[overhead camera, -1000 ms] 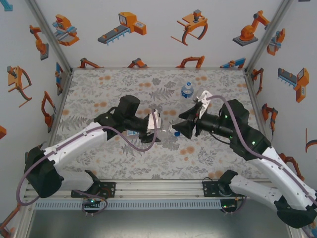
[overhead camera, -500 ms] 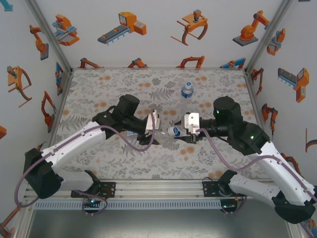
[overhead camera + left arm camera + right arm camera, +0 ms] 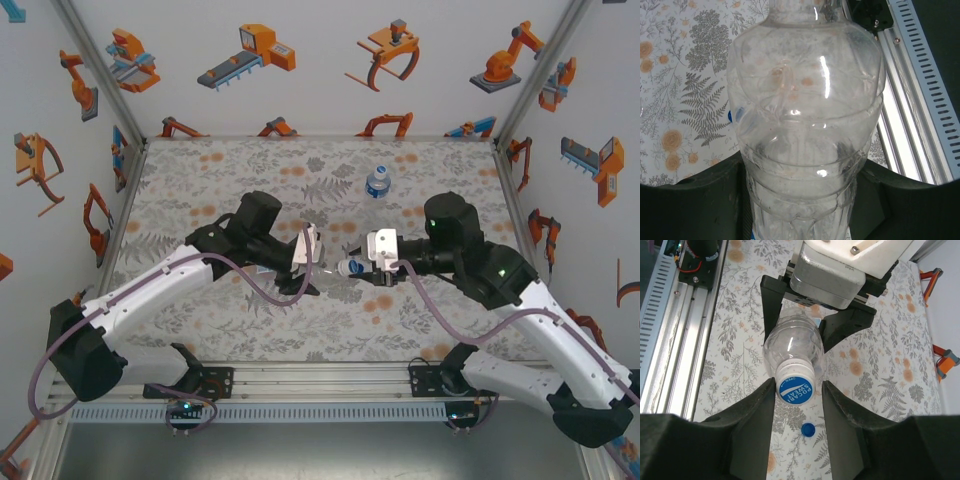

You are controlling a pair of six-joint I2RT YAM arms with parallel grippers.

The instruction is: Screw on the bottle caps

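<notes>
My left gripper [image 3: 310, 258] is shut on a clear bottle [image 3: 805, 115] and holds it lying level above the mat, neck toward the right arm. Its dark fingers [image 3: 705, 200] press the bottle's ribbed sides. The bottle's cap [image 3: 796, 386], white with a blue printed top, sits on the neck between the fingers of my right gripper [image 3: 799, 388]. The left finger touches the cap; a narrow gap shows at the right finger [image 3: 840, 405]. From above, this cap [image 3: 357, 269] lies just left of the right gripper [image 3: 358, 268]. A loose blue cap [image 3: 808, 429] lies on the mat below.
A second bottle [image 3: 377, 182] with a blue cap and label band stands upright at the back of the floral mat [image 3: 200, 180]. The aluminium rail [image 3: 670, 315] runs along the near edge, and the printed walls [image 3: 300, 70] close in the three other sides.
The right wrist has turned and moved toward the near edge, bringing its jaws around the held bottle's cap while they narrow. The left arm and its bottle have stayed put.
</notes>
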